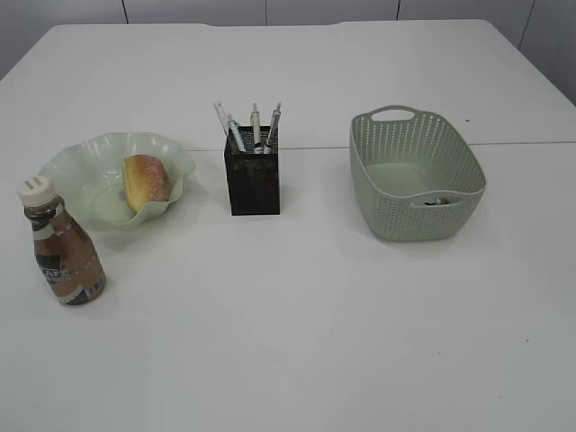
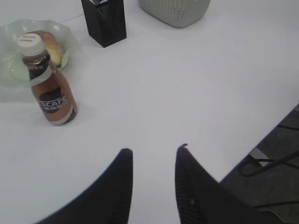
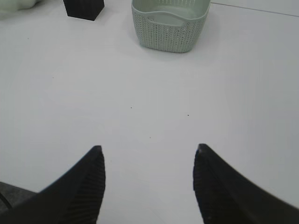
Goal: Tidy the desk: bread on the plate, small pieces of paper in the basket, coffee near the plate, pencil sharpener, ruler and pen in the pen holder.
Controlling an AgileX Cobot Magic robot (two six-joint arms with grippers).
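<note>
As far as these views show, the tidying looks all but finished. Ahead and to the left of the left end effector, whose fingers stand apart with nothing between them, the bread lies in the plate, and the coffee stands upright just beside that plate's near rim, closer to the end effector than the dish. Beyond it, the pen holder stands on the desk with several pens upright in it; whether the ruler and pencil sharpener are inside I cannot tell, since the mesh hides its contents. Straight ahead of the right end effector, also spread wide and empty, sits the basket. Through its near handle slot something small and grey-white shows, probably the small pieces of paper, though the glimpse is too slight to be sure. No loose item is visible on the bare desk near either end effector, so I judge nothing obvious remains to move.
</note>
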